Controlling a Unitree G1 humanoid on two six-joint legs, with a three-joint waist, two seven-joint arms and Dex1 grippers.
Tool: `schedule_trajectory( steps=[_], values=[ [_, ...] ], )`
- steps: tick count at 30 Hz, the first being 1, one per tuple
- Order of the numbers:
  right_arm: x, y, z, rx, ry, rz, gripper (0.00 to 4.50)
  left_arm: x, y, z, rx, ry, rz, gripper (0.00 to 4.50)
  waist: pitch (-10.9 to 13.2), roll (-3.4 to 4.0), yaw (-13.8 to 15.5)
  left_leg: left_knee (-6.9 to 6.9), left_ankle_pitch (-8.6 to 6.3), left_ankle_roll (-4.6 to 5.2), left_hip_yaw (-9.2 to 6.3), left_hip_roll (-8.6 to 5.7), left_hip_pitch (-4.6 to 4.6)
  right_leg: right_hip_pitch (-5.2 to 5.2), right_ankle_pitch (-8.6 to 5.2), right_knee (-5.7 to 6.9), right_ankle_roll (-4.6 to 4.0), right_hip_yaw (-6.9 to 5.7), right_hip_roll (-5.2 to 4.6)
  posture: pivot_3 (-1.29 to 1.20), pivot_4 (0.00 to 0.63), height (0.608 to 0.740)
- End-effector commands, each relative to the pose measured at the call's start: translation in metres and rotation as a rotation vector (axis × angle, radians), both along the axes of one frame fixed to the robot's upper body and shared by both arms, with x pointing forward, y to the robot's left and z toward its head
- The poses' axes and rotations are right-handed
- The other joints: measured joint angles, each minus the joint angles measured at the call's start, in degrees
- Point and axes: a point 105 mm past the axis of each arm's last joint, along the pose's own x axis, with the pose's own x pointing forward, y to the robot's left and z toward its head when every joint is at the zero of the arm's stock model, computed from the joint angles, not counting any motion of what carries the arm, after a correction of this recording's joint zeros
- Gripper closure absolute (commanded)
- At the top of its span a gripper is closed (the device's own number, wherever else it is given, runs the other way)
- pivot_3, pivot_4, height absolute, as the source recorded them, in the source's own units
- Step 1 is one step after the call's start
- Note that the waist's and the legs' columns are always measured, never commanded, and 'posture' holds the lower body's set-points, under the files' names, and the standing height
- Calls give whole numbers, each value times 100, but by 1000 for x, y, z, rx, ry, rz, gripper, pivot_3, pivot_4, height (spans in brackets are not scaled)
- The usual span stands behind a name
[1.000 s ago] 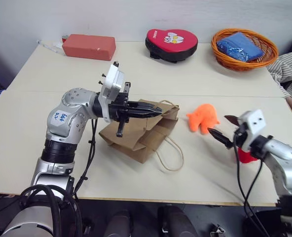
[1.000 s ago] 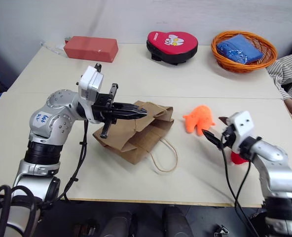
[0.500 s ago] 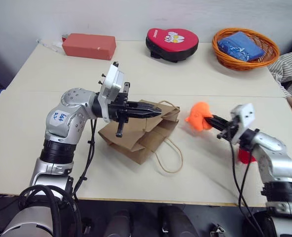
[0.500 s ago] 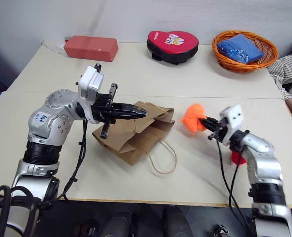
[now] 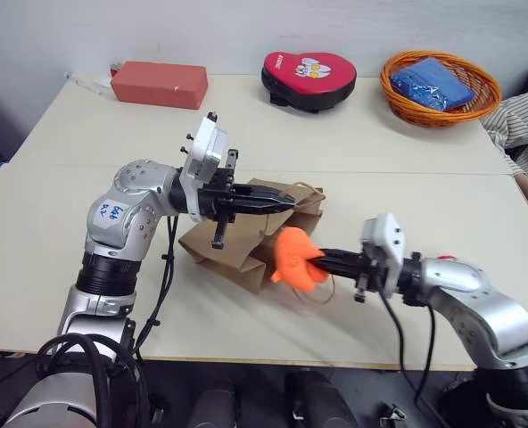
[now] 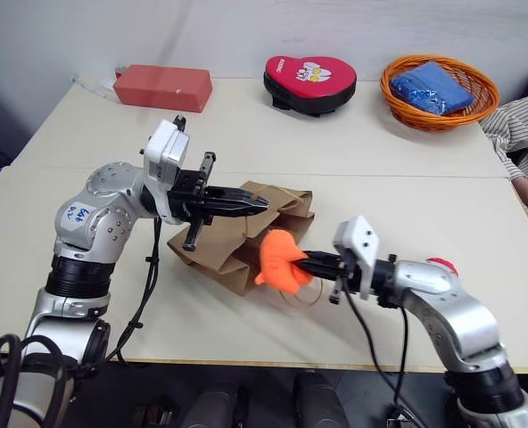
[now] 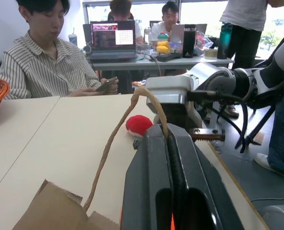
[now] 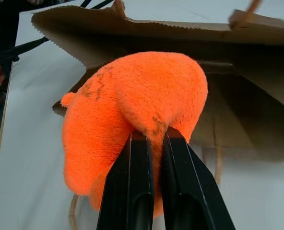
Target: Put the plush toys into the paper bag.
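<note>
A: Nearest us, the right gripper (image 5: 321, 261) has its jaws pinched on a fold of the orange plush toy (image 5: 297, 258). We read the toy as lifted off the table (image 5: 59, 223), right at the open mouth of the paper bag (image 5: 246, 242).

B: Agreed. The hold is only on a small tuck of fur, so we judge the toy could slip free or swing before it is inside.

A: Second risk: the bag lies on its side, mouth toward the right, and only the left gripper (image 5: 282, 202) props it open, jaws pressed together on the upper lip by the cord handle (image 7: 117, 135). If we push the toy against the lower lip, the bag may slide left or the mouth may fold shut.

B: Noted. The toy itself looks fuzzy, bright orange, rounded, with one stubby leg sticking out; soft enough to squash through the opening.

A: The red plush toy (image 6: 440, 264) sits on the table to the right, behind the right forearm, not yet bagged.

B: Far side, untouched: red box (image 5: 160, 84) left, heart-shaped pad (image 5: 309, 78) middle, wicker basket (image 5: 441, 81) right.
</note>
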Motion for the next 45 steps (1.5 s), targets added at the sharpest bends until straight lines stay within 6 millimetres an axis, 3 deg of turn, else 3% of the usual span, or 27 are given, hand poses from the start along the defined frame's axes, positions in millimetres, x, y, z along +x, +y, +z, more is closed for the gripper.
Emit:
schedule_trajectory(
  steps=[1, 5, 11, 18, 19, 20, 23, 30, 35, 39, 42, 45],
  values=[
    [11, 8, 4, -52, -48, -15, 4474, -5, -4, 9, -3, -40, -34, 4500, 0, 0, 14, 0, 0, 0, -1, 0, -3, -2, 0, -1, 0, -2, -1, 0, 150, 740],
    [40, 28, 15, -66, -92, -64, 4474, -6, -7, 8, -3, -32, -51, 4500, 0, 0, -9, 0, 0, 0, -1, 0, -5, -8, 0, -3, 0, -1, -1, 0, 150, 740],
    [57, 61, 28, -26, -50, -34, 4474, -6, -9, 7, -1, -28, -65, 4500, -1, 1, -54, 37, 3, -5, 1, 1, -80, -92, 0, 52, 0, 0, 3, 0, 150, 740],
    [59, 66, 23, 90, -33, -60, 4474, -4, -8, 9, -26, -33, -48, 4500, -1, 1, -21, 54, 1, -3, -1, 0, -87, -89, 0, 57, 0, -4, -1, 0, 150, 740],
    [57, 64, 25, 102, -51, -56, 3869, -4, -8, 9, -27, -32, -46, 4500, -1, 1, -22, 58, 0, -1, -1, -1, -90, -88, 0, 61, 0, -4, -2, 0, 150, 740],
    [55, 63, 26, 110, -66, -52, 3567, -5, -8, 8, -28, -31, -46, 4500, -1, 1, -22, 62, -1, 1, -1, -3, -92, -88, 0, 62, 0, -4, -4, 0, 150, 740],
    [46, 39, 37, 196, -57, -60, 2498, -5, -7, 8, -34, -28, -41, 4500, -1, 1, -23, 65, -3, 2, -2, -3, -92, -87, 0, 61, 0, -5, -3, 0, 150, 740],
    [6, -31, 37, 172, 6, -53, 60, -6, -4, 9, -37, -32, -41, 4500, -1, 0, -3, 64, -6, 7, -3, -3, -92, -79, 0, 55, 0, -6, -2, 0, 150, 740],
    [-19, -105, 47, 181, -84, -327, 23, -7, -2, 9, -6, -47, -77, 4500, 0, -1, 27, 63, -7, 10, -2, -3, -90, -71, 0, 52, 0, -5, 2, 0, 150, 740],
    [-46, -159, 34, 93, -160, -563, 23, -7, -2, 10, 1, -49, -109, 4500, 0, -1, 58, 62, -8, 11, 1, -3, -81, -67, 0, 52, 1, 0, 4, 0, 150, 740],
    [-65, -186, 26, 54, -216, -722, 23, -8, -4, 8, 7, -45, -133, 4500, 0, -1, 99, 60, -8, 11, 10, -3, -73, -65, 0, 52, 1, 9, 6, 0, 150, 740],
    [-86, -200, 7, 11, -202, -812, 23, -11, -6, 10, 4, -47, -157, 4500, 0, 0, 122, 61, -9, 12, 14, -3, -65, -62, 0, 54, 1, 15, 6, 0, 150, 740]
  ],
)
